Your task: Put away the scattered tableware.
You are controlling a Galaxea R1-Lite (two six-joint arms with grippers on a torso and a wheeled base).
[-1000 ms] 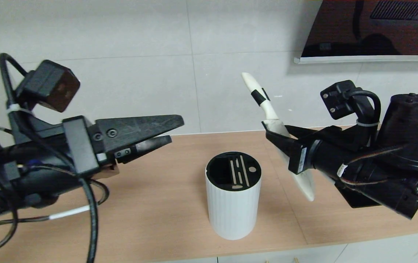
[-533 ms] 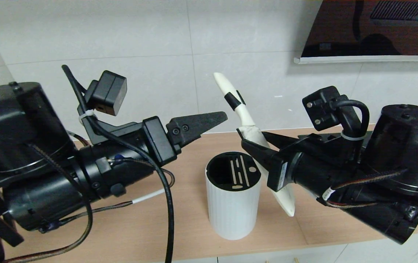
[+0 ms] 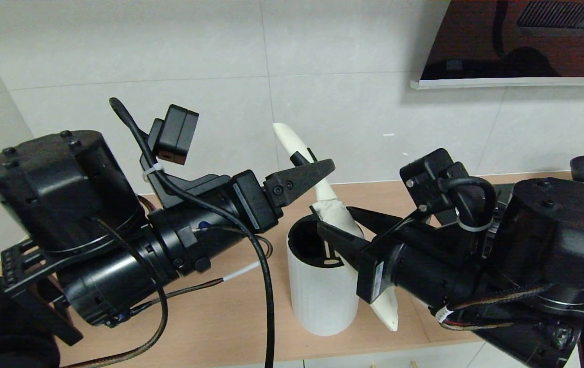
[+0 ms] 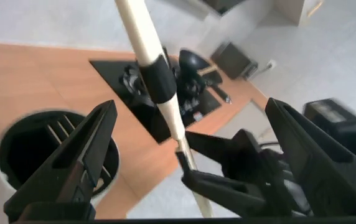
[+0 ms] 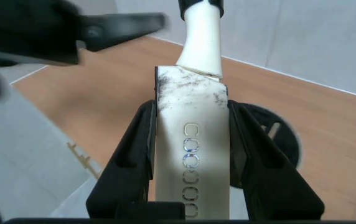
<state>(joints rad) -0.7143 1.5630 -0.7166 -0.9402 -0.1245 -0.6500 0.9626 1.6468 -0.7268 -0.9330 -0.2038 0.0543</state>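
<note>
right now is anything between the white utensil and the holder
Nothing visible does. The right gripper holds the white utensil tilted at the rim of the holder; the open left gripper straddles its handle higher up.

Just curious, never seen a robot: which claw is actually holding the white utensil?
The right gripper, clamped midway on the white utensil; the left gripper is open, merely straddling its handle.

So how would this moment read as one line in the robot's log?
right gripper: shut on white utensil, tilted | left gripper: open, straddling its handle | white holder: on counter, utensil not yet inside
</note>
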